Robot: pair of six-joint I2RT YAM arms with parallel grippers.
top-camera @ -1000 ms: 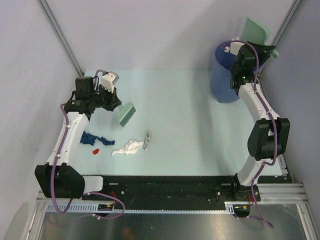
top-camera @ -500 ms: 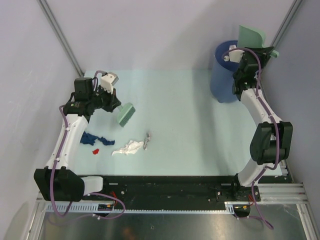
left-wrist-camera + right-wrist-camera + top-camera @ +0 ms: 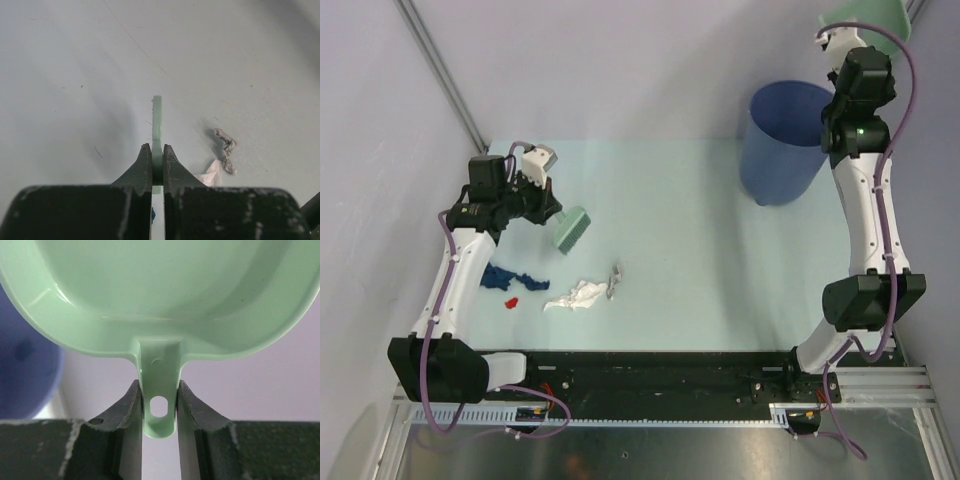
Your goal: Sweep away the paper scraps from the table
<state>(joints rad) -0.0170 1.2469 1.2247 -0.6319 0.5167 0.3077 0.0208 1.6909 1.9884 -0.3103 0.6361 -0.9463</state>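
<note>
The left jaws are clamped on the brush handle; the paper scraps lie on the surface close to these jaws, toward the near edge. The right jaws, clamped on the dustpan handle, are only slightly open.

top view: pale green plastic dustpan is clipped by the frame's top edge. right wrist view: its pan runs off the top, left and right edges, and the round blue plastic bucket is only a blurred patch at the left. left wrist view: pale green hand brush shows edge-on, bristles unseen. crumpled white paper scrap is half hidden behind a finger of the left end effector. dark blue paper scrap near the bench left edge runs partly behind the left arm.
</note>
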